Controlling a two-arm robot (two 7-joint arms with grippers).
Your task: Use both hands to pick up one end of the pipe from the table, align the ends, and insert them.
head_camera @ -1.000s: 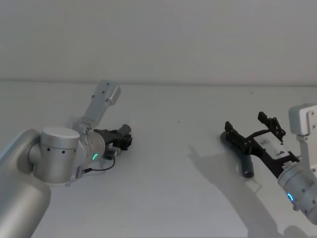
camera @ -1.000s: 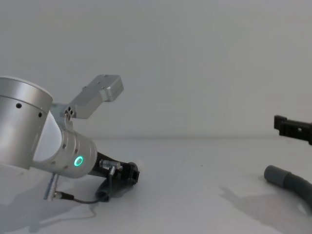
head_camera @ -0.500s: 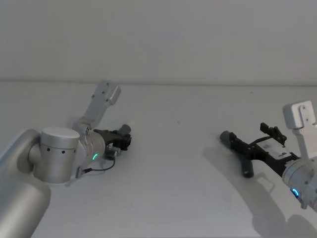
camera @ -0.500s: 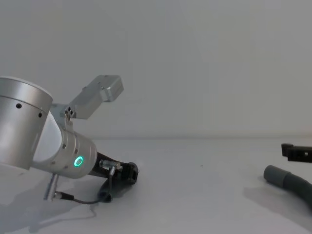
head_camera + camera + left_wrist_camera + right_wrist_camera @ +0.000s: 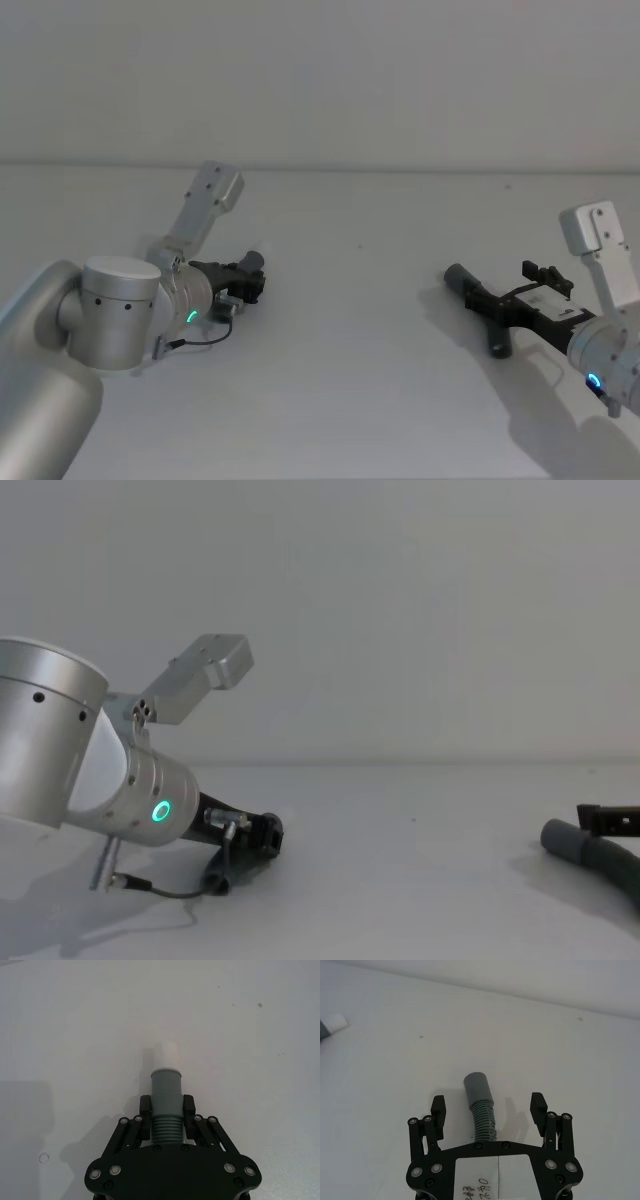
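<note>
Fingers [image 5: 145, 1110] of left gripper [image 5: 166, 1109] clamp one pipe piece [image 5: 165, 1087]; right gripper [image 5: 488, 1104] gapes around the second piece [image 5: 477, 1087].

L gripper [image 5: 167, 1110] low on left, wrist angled down, fingers clamped shut; R gripper [image 5: 488, 1102] low on right, fingers spread wide
</note>
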